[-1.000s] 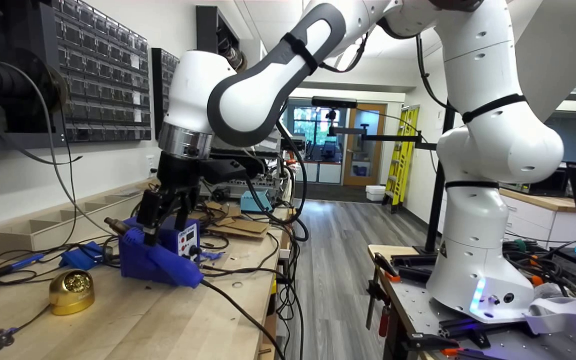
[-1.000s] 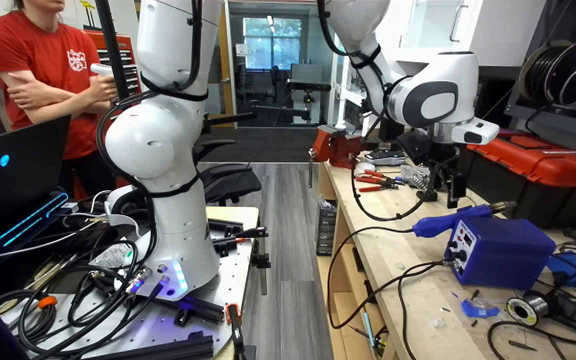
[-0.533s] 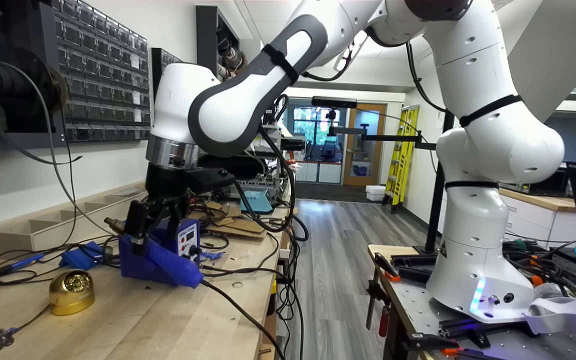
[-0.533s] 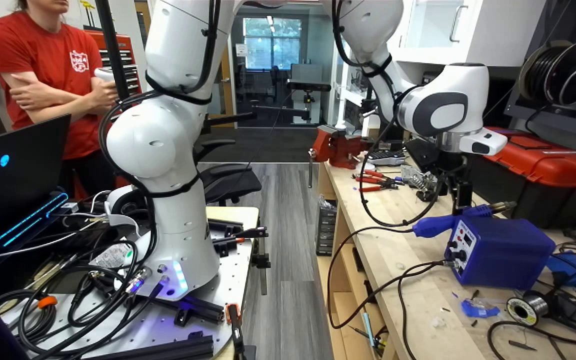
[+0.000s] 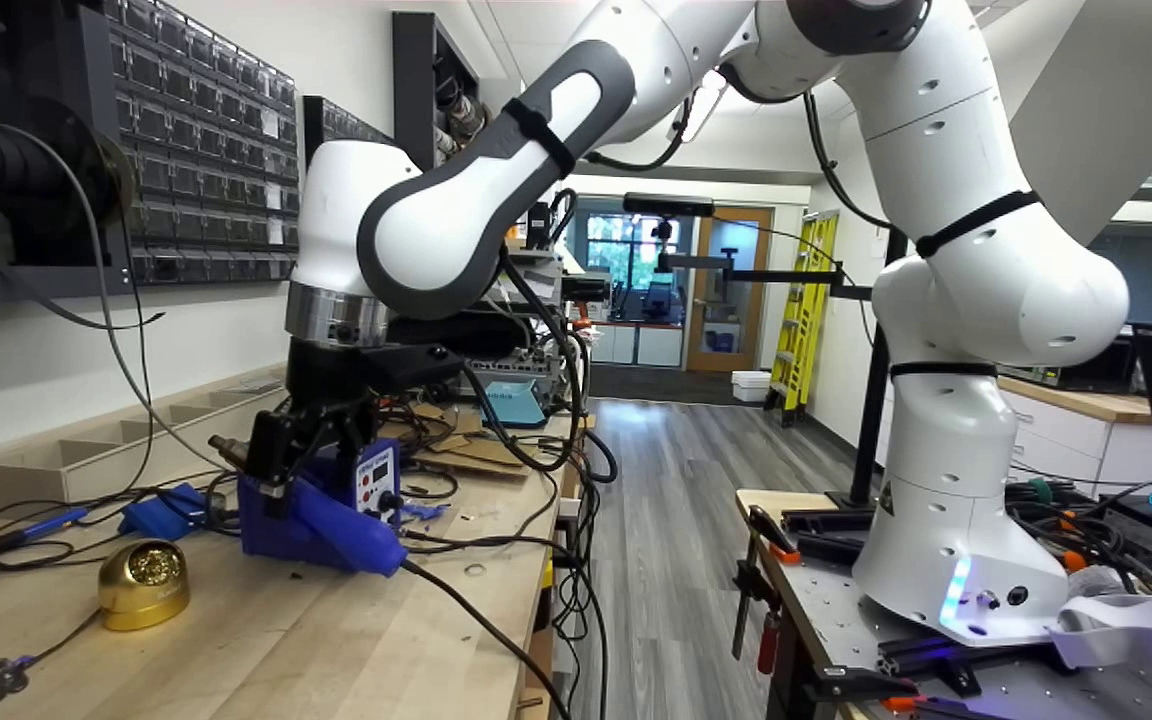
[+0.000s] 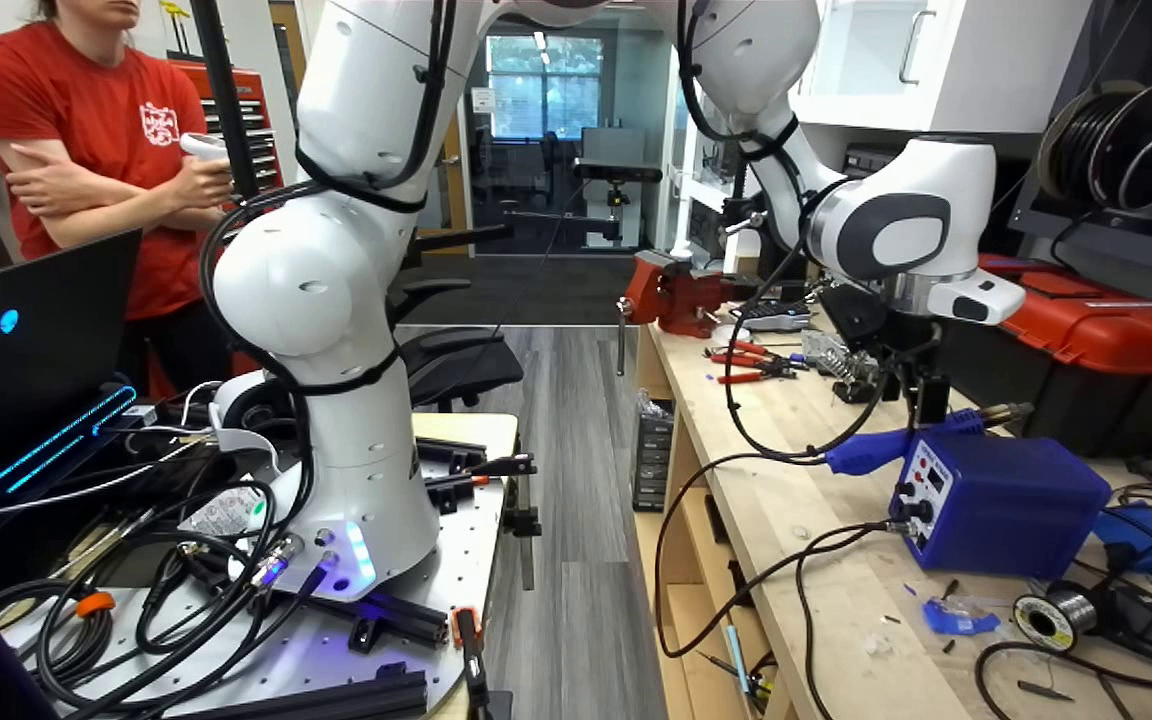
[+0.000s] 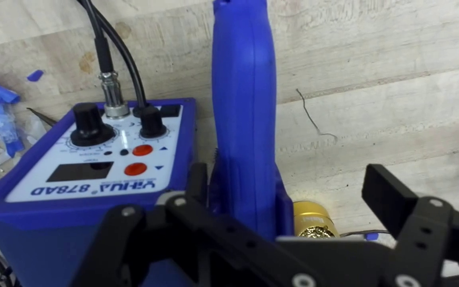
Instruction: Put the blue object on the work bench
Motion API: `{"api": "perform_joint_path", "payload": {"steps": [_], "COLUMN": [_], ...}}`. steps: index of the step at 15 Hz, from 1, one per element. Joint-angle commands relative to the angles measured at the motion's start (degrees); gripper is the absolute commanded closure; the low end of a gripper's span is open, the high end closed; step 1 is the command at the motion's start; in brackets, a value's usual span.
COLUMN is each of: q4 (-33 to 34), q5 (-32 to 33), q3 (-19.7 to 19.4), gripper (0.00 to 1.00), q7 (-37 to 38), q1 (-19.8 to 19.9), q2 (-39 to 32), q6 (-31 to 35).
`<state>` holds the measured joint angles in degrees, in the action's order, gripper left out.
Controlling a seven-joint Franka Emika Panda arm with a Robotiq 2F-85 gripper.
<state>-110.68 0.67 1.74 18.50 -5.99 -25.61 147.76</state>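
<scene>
The blue hot-air gun handle [image 5: 351, 528] rests in a blue holder on the side of the blue soldering station [image 6: 1016, 510]. The handle also shows in the wrist view [image 7: 244, 99] and in an exterior view [image 6: 866, 452]. The station stands on the wooden work bench [image 5: 236, 660], with its panel [image 7: 122, 159] left of the handle in the wrist view. My gripper [image 7: 287, 175] is open, its fingers apart on either side of the handle. One finger is in the gap between station and handle; the other is well clear of the handle. The gripper also shows low over the handle in both exterior views [image 5: 314, 485] [image 6: 924, 405].
A gold tip cleaner [image 5: 144, 585] stands near the holder. A black cable [image 6: 726, 465] runs from the handle over the bench edge. A red-lidded toolbox [image 6: 1086, 340], red pliers [image 6: 751, 365], a red vise [image 6: 676, 295] and a solder spool [image 6: 1054, 615] are on the bench.
My gripper has come down and moved toward the wall side, from above the handle to low around it. It stays open. The handle and station have not moved.
</scene>
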Motion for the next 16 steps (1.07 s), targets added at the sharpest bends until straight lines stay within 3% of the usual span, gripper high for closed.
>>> {"api": "perform_joint_path", "payload": {"steps": [1, 16], "q4": [0.56, 0.92], "q5": [-0.66, -4.24], "q3": [-1.38, -1.31], "gripper": [0.0, 0.0], "q7": [2.2, 0.83], "q1": [-1.5, -0.74], "q2": [0.25, -2.86], "q6": [-2.3, -2.44]}}
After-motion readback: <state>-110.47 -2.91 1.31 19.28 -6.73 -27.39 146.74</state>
